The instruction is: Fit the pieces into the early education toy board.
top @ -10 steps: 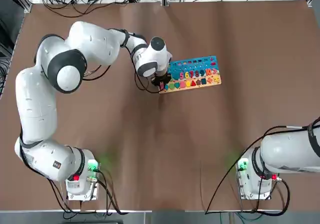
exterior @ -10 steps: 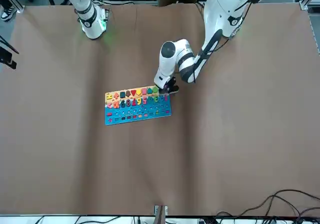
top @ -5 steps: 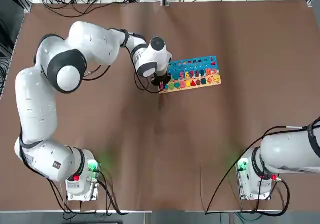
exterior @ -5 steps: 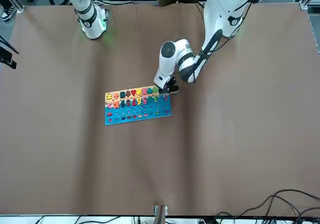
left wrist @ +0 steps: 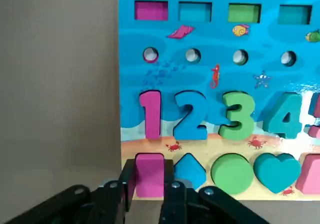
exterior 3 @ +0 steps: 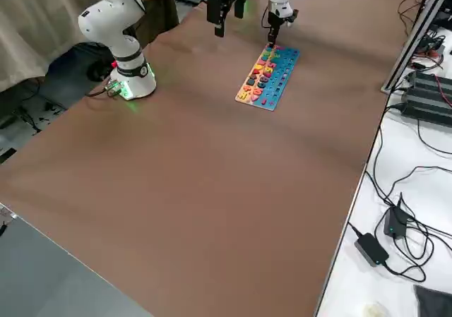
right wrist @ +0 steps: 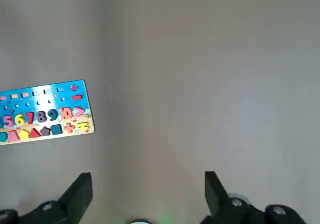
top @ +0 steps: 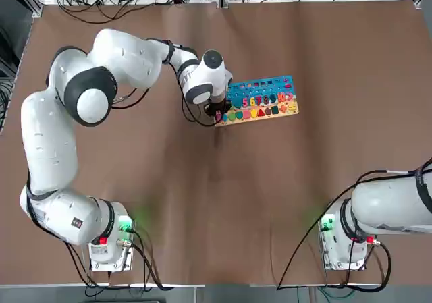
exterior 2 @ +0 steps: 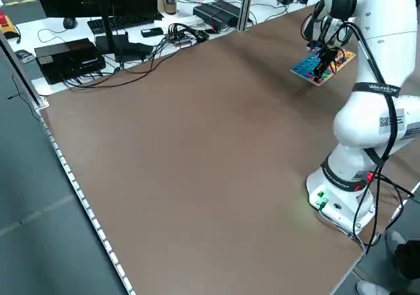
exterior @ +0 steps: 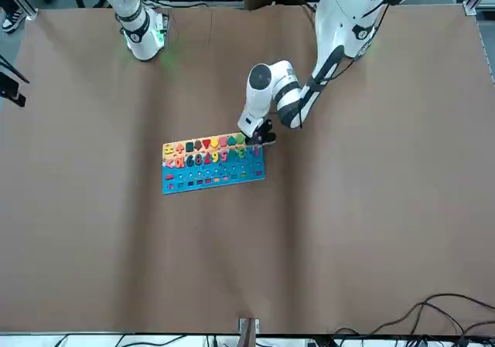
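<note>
- Surface (top: 223, 202): broad brown tabletop, with cables and electronics along its far edge and one side.
- Left arm (top: 101, 80): one; reaches forward and bends inward across the surface, wrist pointing down at the near left corner of the board.
- Right arm (top: 391, 205): one; drawn back near its base, well apart from the board.
- Early education toy board (top: 266, 87): one; lies flat toward the far middle of the surface, blue field away from the robot, tan strip toward it.
- Right gripper (right wrist: 147, 194): raised high above bare surface, fingers spread wide, nothing between them.
- Left gripper (left wrist: 149, 186): fingers (left wrist: 126, 184) set narrowly, clamped on either side of a pink rectangular piece.
- Pink rectangular piece (left wrist: 149, 174): one; at the first slot of the tan strip, beside a blue diamond (left wrist: 189, 170), below the pink numeral 1 (left wrist: 150, 114).
</note>
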`<action>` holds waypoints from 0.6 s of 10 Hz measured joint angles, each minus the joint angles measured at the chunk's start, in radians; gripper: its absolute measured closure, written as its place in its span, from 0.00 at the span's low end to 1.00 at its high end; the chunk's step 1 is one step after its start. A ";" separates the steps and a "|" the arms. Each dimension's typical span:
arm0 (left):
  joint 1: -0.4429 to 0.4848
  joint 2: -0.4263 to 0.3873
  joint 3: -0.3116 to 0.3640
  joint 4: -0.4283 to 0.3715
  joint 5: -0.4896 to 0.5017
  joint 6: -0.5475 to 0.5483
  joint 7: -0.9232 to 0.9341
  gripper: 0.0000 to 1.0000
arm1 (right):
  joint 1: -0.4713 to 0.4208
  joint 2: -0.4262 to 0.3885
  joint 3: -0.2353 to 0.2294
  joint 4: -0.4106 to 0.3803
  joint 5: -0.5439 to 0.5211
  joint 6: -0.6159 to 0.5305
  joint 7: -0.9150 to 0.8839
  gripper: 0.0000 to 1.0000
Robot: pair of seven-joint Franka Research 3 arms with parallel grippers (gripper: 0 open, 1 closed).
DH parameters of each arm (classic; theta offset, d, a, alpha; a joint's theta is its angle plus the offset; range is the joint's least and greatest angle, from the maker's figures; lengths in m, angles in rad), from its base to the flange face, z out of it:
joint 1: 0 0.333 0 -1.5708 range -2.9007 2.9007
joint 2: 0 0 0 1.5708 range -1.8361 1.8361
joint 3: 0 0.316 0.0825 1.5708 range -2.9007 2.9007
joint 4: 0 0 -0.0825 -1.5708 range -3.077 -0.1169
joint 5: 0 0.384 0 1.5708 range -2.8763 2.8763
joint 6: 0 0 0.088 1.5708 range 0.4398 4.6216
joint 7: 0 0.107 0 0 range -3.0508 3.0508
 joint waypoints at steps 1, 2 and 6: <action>0.000 0.000 0.000 0.000 0.000 0.000 0.000 0.74 | 0.000 0.000 0.000 0.000 0.000 -0.008 0.000 0.01; 0.000 0.000 0.000 0.000 0.000 0.000 0.000 0.74 | 0.000 0.000 0.000 0.000 0.000 -0.014 0.000 0.01; 0.000 0.000 0.000 0.000 0.000 -0.002 0.000 0.74 | 0.000 0.000 0.000 0.000 0.000 -0.017 0.000 0.01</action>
